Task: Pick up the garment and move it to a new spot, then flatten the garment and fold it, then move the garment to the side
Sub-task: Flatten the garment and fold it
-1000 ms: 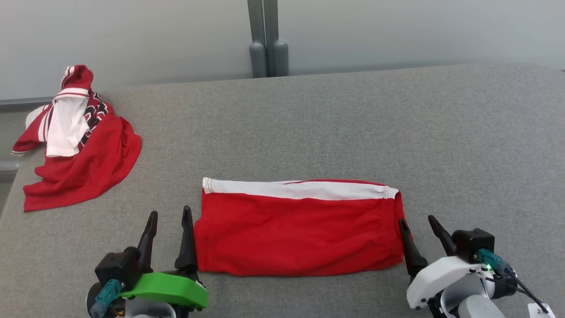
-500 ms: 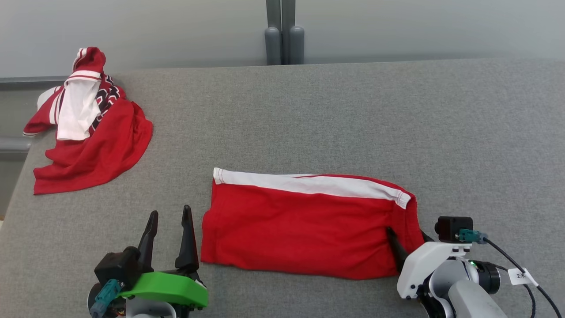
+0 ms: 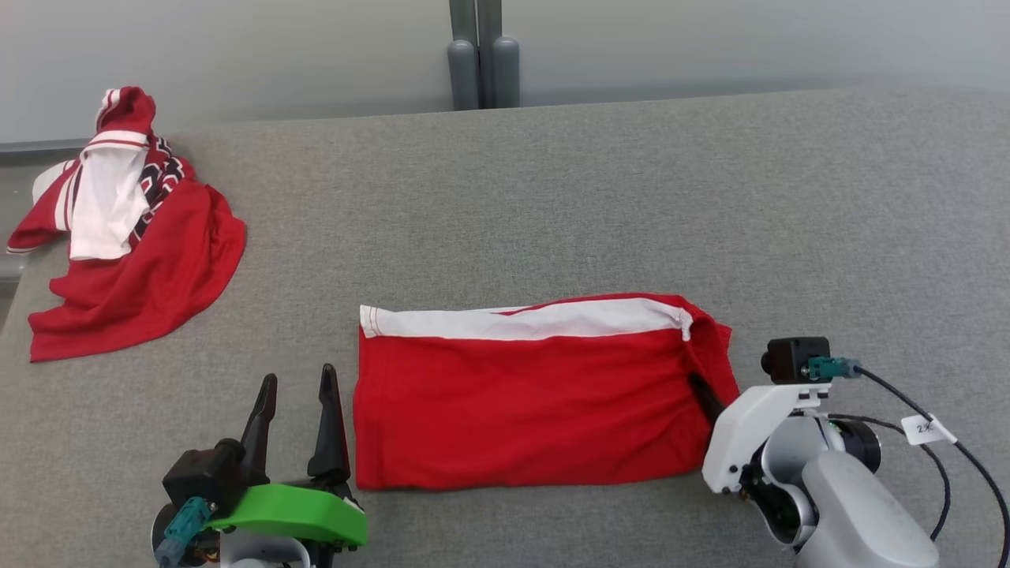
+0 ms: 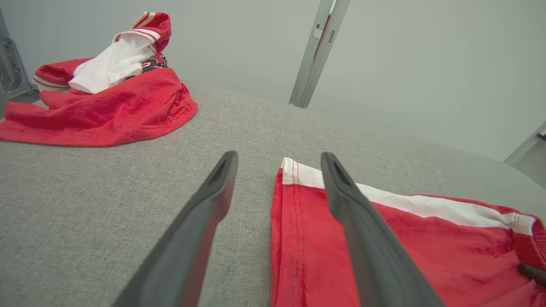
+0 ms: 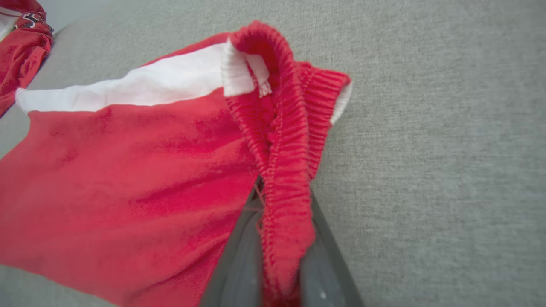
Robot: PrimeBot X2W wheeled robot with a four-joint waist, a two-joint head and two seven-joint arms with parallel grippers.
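Note:
The garment (image 3: 521, 402) is a folded red rectangle with a white band along its far edge, lying on the grey table (image 3: 552, 197). My right gripper (image 3: 710, 398) is at its right end, shut on the ribbed red waistband, which bunches up between the jaws in the right wrist view (image 5: 283, 200). My left gripper (image 3: 298, 379) stands open just off the garment's left edge, holding nothing. In the left wrist view (image 4: 279, 157) one finger hangs over the red cloth (image 4: 384, 238) and the other over bare table.
A second, crumpled red and white garment (image 3: 126, 237) lies at the table's far left corner, near the edge. A grey post (image 3: 473, 55) stands behind the table against the pale wall. Bare grey table stretches to the right and the back.
My right gripper has moved in onto the garment's right end and shut on the waistband, bunching that edge up. The left gripper has stayed put. The head camera shifted slightly.

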